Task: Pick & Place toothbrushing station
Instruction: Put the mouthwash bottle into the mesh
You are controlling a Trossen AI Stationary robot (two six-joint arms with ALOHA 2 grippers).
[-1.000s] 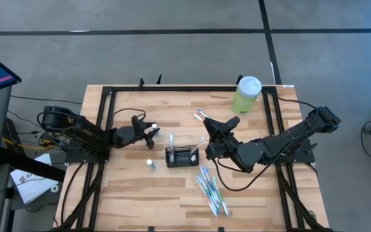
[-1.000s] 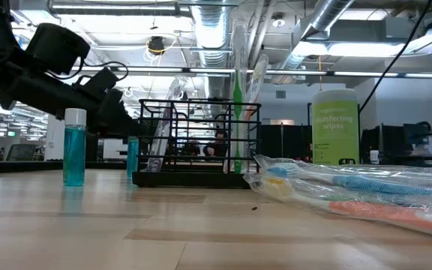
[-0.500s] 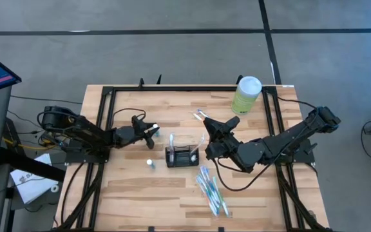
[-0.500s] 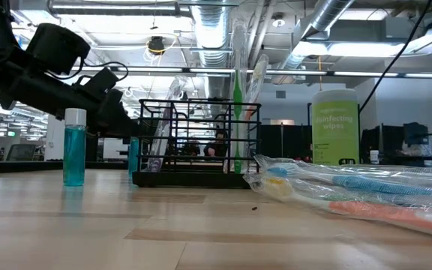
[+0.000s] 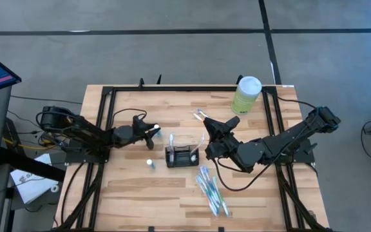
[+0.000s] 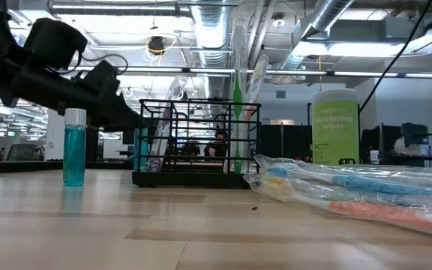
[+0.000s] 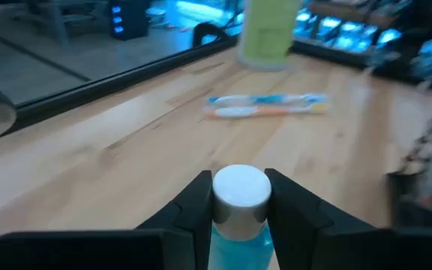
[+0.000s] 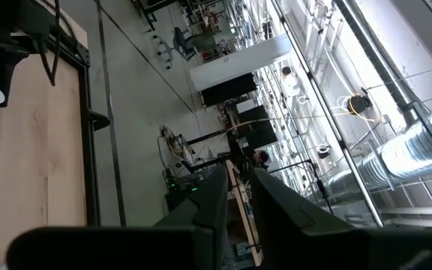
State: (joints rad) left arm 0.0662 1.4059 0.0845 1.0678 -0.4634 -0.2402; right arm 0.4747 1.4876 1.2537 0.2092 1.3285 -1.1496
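Left gripper (image 7: 239,217) clamped on small blue bottle (image 7: 240,221), white cap between fingers, left-centre of high view; right gripper (image 5: 203,117) empty; thin stick on table, upper centre; black mesh station (image 5: 181,156) at centre.

Grey floor (image 5: 172,51) w/ dark seam lines; exposed silver ducts (image 6: 336,26) overhead, strip lights; wood table (image 5: 172,193).

The left gripper (image 5: 151,129) reaches in low from the table's left, fingers clamped around something small; the right gripper (image 5: 206,126) stretches in from the right, fingers nearly together.
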